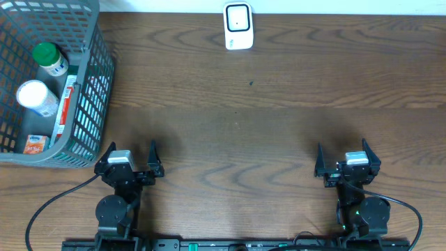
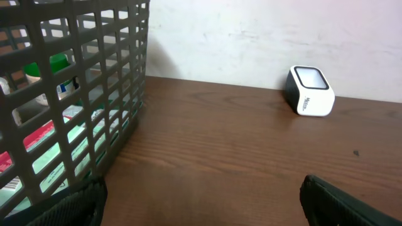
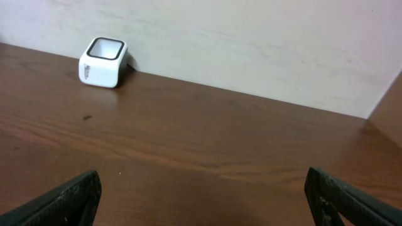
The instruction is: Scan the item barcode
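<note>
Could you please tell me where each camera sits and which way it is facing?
Overhead: above the table, looking straight down; left arm and right arm at the bottom edge, jaws open.
Left wrist: low on the left arm, facing the far wall past the basket; its jaw tips at the bottom corners.
Right wrist: low on the right arm, facing the same wall; its jaw tips at the bottom corners.
Shared: the scanner shows in all three; the basket also from overhead.

Both black two-finger grippers — the left gripper and the right gripper — are held well above the table at the near edge, jaws spread wide, empty.
</note>
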`<state>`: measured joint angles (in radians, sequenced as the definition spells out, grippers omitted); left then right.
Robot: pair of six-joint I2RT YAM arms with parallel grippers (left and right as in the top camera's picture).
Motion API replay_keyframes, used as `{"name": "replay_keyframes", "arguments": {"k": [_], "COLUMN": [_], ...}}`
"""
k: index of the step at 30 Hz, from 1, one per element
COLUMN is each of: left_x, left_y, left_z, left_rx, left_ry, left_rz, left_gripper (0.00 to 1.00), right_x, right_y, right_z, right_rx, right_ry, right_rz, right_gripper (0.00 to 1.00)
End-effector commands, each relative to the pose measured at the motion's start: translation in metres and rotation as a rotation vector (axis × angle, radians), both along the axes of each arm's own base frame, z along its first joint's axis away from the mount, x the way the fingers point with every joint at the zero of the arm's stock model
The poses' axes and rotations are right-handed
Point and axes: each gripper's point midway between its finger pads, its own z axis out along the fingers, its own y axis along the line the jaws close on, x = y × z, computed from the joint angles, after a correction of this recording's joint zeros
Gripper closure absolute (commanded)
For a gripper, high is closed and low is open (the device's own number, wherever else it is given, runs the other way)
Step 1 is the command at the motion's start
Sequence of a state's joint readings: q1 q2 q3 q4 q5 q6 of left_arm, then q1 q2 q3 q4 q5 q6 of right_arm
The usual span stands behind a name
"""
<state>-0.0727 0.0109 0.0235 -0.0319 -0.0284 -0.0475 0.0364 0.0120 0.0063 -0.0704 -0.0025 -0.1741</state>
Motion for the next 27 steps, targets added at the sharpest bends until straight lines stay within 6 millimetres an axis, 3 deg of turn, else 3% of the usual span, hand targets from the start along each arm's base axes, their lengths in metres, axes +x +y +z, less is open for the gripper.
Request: {"name": "replay_keyframes", "arguments": {"k": [1,27], "left_x": [-0.0009,-0.0009], "left_y": [0.0021,0.0021], "left_z": [-0.0173,-0.0173], "left_rx": [0.017,0.017], "left_ry": [0.051,0.051], "left_rz": [0.008,0.008], "left_gripper": [0.02,0.02], "right_x": [0.0,0.0], "right_y": [-0.0036,-0.0036], "right_z": [-0.0011,-0.0011], "right_rx": [-0.011,-0.011], "right_ry": [0.003,0.003], "right_rz": [-0.018,-0.018], "right_gripper": [0.01,0.01]}}
